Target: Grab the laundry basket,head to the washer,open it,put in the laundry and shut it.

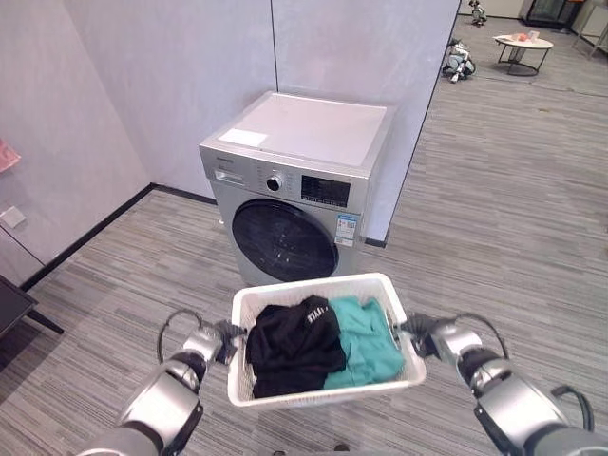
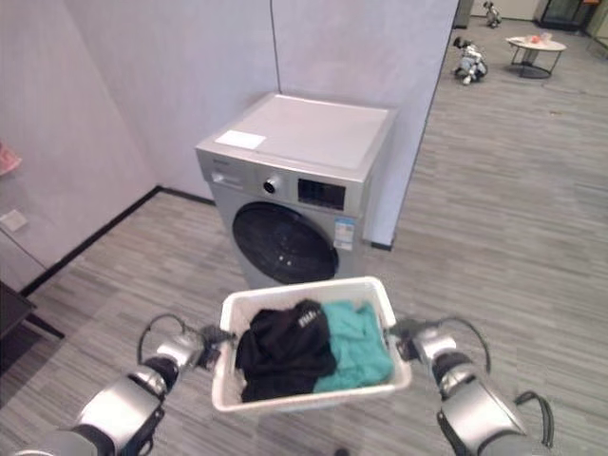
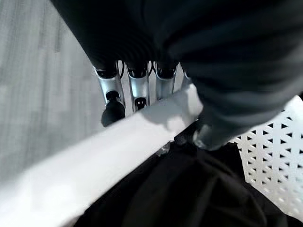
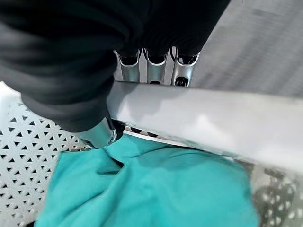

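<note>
At basket (image 1: 313, 290) rim, both hands' fingers (image 3: 135, 87) curled.

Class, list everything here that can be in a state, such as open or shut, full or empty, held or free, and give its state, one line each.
washer: door shut, standing against the wall
laundry basket: held off the floor by both side rims, loaded
black garment: lying in the basket
teal garment: lying in the basket beside the black one
left hand: curled round the basket's rim
right hand: curled round the opposite rim
</note>
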Controlling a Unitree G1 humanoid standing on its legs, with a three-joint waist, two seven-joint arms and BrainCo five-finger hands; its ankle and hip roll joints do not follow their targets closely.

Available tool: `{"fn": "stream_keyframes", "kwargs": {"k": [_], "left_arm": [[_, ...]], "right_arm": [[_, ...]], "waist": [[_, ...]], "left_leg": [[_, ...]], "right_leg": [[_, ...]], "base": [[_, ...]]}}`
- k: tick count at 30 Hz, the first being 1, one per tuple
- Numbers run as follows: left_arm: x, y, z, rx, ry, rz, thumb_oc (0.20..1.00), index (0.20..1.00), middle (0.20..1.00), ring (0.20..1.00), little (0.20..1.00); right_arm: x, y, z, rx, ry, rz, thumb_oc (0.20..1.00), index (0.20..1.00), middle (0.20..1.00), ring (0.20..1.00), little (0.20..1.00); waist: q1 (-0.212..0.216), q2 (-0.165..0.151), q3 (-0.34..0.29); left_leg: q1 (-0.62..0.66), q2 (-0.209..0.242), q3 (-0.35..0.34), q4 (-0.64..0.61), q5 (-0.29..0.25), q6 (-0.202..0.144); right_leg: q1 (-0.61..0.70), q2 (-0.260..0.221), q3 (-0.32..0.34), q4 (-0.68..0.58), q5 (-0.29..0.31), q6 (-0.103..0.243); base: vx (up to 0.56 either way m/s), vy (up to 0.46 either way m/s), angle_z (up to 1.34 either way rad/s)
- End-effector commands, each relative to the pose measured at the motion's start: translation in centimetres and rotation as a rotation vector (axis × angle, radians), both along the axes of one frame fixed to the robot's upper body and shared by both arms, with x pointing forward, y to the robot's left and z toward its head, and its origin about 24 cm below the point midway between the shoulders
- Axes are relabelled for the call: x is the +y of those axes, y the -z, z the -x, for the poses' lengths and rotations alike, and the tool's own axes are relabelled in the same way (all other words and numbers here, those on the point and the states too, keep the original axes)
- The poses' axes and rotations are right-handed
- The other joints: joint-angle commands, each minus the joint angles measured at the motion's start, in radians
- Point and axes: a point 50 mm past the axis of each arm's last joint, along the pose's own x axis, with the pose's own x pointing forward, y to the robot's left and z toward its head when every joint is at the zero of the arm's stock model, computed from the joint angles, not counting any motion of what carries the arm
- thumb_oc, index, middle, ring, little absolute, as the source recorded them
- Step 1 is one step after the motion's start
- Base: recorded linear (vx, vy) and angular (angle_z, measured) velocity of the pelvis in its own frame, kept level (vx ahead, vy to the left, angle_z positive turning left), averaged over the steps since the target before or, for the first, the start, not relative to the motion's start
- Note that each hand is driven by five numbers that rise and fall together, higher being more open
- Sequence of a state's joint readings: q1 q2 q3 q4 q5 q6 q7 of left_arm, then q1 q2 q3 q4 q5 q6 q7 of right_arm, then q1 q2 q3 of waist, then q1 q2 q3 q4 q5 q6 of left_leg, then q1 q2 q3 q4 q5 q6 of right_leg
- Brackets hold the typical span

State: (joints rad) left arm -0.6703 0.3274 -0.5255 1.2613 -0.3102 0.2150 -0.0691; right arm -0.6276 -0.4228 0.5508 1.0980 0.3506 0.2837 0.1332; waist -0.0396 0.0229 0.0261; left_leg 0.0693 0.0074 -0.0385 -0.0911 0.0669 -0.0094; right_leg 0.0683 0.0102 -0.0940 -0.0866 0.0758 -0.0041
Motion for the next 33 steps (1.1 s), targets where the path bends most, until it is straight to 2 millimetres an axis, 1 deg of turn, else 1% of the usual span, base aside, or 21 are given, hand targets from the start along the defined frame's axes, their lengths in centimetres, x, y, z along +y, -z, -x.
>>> {"fn": "stream_keyframes", "kwargs": {"k": [1,3,6,8,10,11,15,16,17,18,19,20,21,22,25,26,29,30,32,33], "left_arm": [[0.6,-6.0,-4.8,-0.192,0.006,-0.020,0.200,0.200,0.200,0.200,0.200],[0.8,-7.4,-5.7,-0.236,0.014,-0.027,0.200,0.200,0.200,0.200,0.200],[0.7,-9.2,-6.6,-0.279,0.049,-0.048,0.200,0.200,0.200,0.200,0.200],[0.8,-9.6,-6.8,-0.287,0.062,-0.057,0.200,0.200,0.200,0.200,0.200],[0.4,-11.1,-7.5,-0.333,0.116,-0.074,0.200,0.200,0.200,0.200,0.200],[0.4,-11.1,-7.5,-0.334,0.116,-0.074,0.200,0.200,0.200,0.200,0.200],[0.1,-12.3,-8.0,-0.361,0.170,-0.103,0.200,0.200,0.200,0.200,0.200],[-0.3,-12.7,-8.2,-0.375,0.194,-0.103,0.200,0.200,0.200,0.200,0.200],[-0.8,-13.0,-8.4,-0.391,0.210,-0.096,0.200,0.200,0.200,0.200,0.200],[-1.3,-13.4,-8.6,-0.408,0.225,-0.090,0.200,0.200,0.200,0.200,0.200],[-1.6,-13.8,-8.8,-0.416,0.242,-0.097,0.200,0.200,0.200,0.200,0.200],[-1.9,-13.9,-8.9,-0.414,0.259,-0.095,0.200,0.200,0.200,0.200,0.200],[-1.9,-13.9,-8.9,-0.414,0.259,-0.095,0.200,0.200,0.200,0.200,0.200],[-1.6,-13.8,-8.9,-0.400,0.258,-0.104,0.200,0.200,0.200,0.200,0.200],[-1.4,-13.8,-8.8,-0.393,0.279,-0.115,0.200,0.200,0.200,0.200,0.200],[-1.3,-14.0,-8.8,-0.392,0.296,-0.128,0.200,0.200,0.200,0.200,0.200],[-1.2,-14.1,-8.8,-0.394,0.296,-0.133,0.200,0.200,0.200,0.200,0.200],[-0.8,-14.5,-8.9,-0.394,0.300,-0.155,0.200,0.200,0.200,0.200,0.200],[-0.8,-14.5,-8.9,-0.394,0.300,-0.155,0.200,0.200,0.200,0.200,0.200],[0.1,-15.2,-9.0,-0.393,0.297,-0.194,0.200,0.200,0.200,0.200,0.200]], "right_arm": [[3.2,-5.6,-4.8,-0.192,-0.095,-0.153,0.200,0.200,0.200,0.200,0.200],[3.4,-6.8,-5.5,-0.214,-0.117,-0.146,0.200,0.200,0.200,0.200,0.200],[3.2,-7.8,-6.0,-0.229,-0.134,-0.128,0.200,0.200,0.200,0.200,0.200],[3.2,-8.1,-6.2,-0.237,-0.139,-0.126,0.200,0.200,0.200,0.200,0.200],[3.0,-9.8,-6.8,-0.275,-0.168,-0.116,0.200,0.200,0.200,0.200,0.200],[3.0,-9.8,-6.8,-0.276,-0.168,-0.116,0.200,0.200,0.200,0.200,0.200],[2.4,-11.3,-7.0,-0.306,-0.197,-0.099,0.200,0.200,0.200,0.200,0.200],[2.1,-12.2,-7.1,-0.334,-0.207,-0.095,0.200,0.200,0.200,0.200,0.200],[1.6,-12.9,-7.2,-0.360,-0.201,-0.096,0.200,0.200,0.200,0.200,0.200],[0.7,-13.6,-7.2,-0.383,-0.190,-0.086,0.200,0.200,0.200,0.200,0.200],[-0.6,-14.4,-7.2,-0.403,-0.162,-0.074,0.200,0.200,0.200,0.200,0.200],[-1.3,-14.9,-7.2,-0.410,-0.152,-0.059,0.200,0.200,0.200,0.200,0.200],[-1.3,-14.9,-7.2,-0.410,-0.152,-0.059,0.200,0.200,0.200,0.200,0.200],[-1.2,-15.2,-7.4,-0.408,-0.166,-0.037,0.200,0.200,0.200,0.200,0.200],[-0.8,-15.1,-7.4,-0.390,-0.185,-0.050,0.200,0.200,0.200,0.200,0.200],[-0.8,-15.2,-7.4,-0.386,-0.197,-0.044,0.200,0.200,0.200,0.200,0.200],[-0.8,-15.3,-7.4,-0.382,-0.199,-0.040,0.200,0.200,0.200,0.200,0.200],[-0.7,-15.6,-7.6,-0.388,-0.207,-0.036,0.200,0.200,0.200,0.200,0.200],[-0.7,-15.6,-7.6,-0.388,-0.207,-0.036,0.200,0.200,0.200,0.200,0.200],[0.4,-16.0,-7.9,-0.389,-0.247,-0.046,0.200,0.200,0.200,0.200,0.200]], "waist": [[0.007,-0.037,-0.025],[0.010,-0.038,-0.019],[0.017,-0.040,-0.012],[0.018,-0.040,-0.010],[0.022,-0.044,-0.002],[0.022,-0.044,-0.002],[0.023,-0.049,0.015],[0.020,-0.052,0.026],[0.015,-0.055,0.039],[0.005,-0.059,0.051],[-0.010,-0.061,0.059],[-0.009,-0.058,0.064],[-0.009,-0.058,0.063],[-0.002,-0.048,0.067],[0.000,-0.037,0.053],[0.003,-0.035,0.050],[0.005,-0.034,0.047],[0.008,-0.033,0.042],[0.009,-0.033,0.043],[0.014,-0.024,0.038]], "left_leg": [[-0.016,-0.004,0.005,0.008,-0.016,-0.030],[-0.016,-0.004,-0.001,0.016,-0.016,-0.030],[-0.018,-0.007,-0.007,0.024,-0.017,-0.030],[-0.020,-0.007,-0.008,0.025,-0.017,-0.030],[-0.029,-0.007,-0.012,0.029,-0.016,-0.034],[-0.029,-0.007,-0.013,0.030,-0.016,-0.034],[-0.055,-0.012,-0.005,0.058,-0.017,-0.041],[-0.079,-0.019,0.009,0.092,-0.020,-0.047],[-0.111,-0.023,0.043,0.132,-0.019,-0.054],[-0.146,-0.016,0.107,0.169,-0.019,-0.059],[-0.173,-0.002,0.213,0.201,-0.017,-0.062],[-0.183,0.004,0.257,0.214,-0.024,-0.058],[-0.184,0.004,0.257,0.215,-0.024,-0.058],[-0.160,-0.016,0.244,0.191,-0.057,-0.028],[-0.130,-0.025,0.233,0.161,-0.069,0.006],[-0.120,-0.028,0.231,0.149,-0.070,0.012],[-0.112,-0.030,0.231,0.138,-0.070,0.016],[-0.092,-0.038,0.232,0.115,-0.074,0.025],[-0.091,-0.038,0.233,0.115,-0.074,0.025],[-0.057,-0.045,0.233,0.070,-0.069,0.034]], "right_leg": [[0.043,-0.041,0.099,0.017,-0.078,0.100],[0.047,-0.041,0.091,0.018,-0.078,0.099],[0.054,-0.042,0.078,0.017,-0.079,0.097],[0.055,-0.043,0.074,0.017,-0.080,0.097],[0.056,-0.046,0.057,0.017,-0.082,0.098],[0.056,-0.046,0.057,0.017,-0.082,0.098],[0.053,-0.056,0.034,0.019,-0.081,0.101],[0.051,-0.064,0.023,0.020,-0.079,0.102],[0.049,-0.074,0.009,0.020,-0.077,0.103],[0.043,-0.086,-0.011,0.020,-0.075,0.104],[0.039,-0.095,-0.033,0.017,-0.072,0.105],[0.034,-0.097,-0.042,0.018,-0.071,0.104],[0.033,-0.096,-0.041,0.018,-0.071,0.104],[0.032,-0.098,-0.042,0.029,-0.078,0.111],[0.026,-0.108,-0.027,0.077,-0.099,0.115],[0.019,-0.111,-0.021,0.094,-0.104,0.116],[0.013,-0.112,-0.018,0.102,-0.105,0.118],[0.006,-0.116,-0.015,0.121,-0.110,0.125],[0.007,-0.116,-0.015,0.121,-0.111,0.125],[-0.012,-0.122,-0.015,0.170,-0.116,0.142]], "base": [[0.00,0.000,0.00],[0.00,0.000,0.02],[0.01,0.002,0.07],[0.00,0.003,0.14],[-0.01,0.005,0.13],[-0.01,0.003,0.06],[-0.02,0.022,0.13],[-0.08,0.049,0.13],[-0.14,0.060,0.24],[-0.16,0.073,0.55],[-0.14,0.066,0.83],[-0.07,0.044,1.13],[0.02,0.080,1.08],[0.08,0.091,0.71],[0.14,0.176,-0.30],[0.06,0.081,-0.03],[0.04,0.063,-0.01],[0.07,0.112,0.09],[0.07,0.118,0.08],[0.09,0.185,0.05]]}}
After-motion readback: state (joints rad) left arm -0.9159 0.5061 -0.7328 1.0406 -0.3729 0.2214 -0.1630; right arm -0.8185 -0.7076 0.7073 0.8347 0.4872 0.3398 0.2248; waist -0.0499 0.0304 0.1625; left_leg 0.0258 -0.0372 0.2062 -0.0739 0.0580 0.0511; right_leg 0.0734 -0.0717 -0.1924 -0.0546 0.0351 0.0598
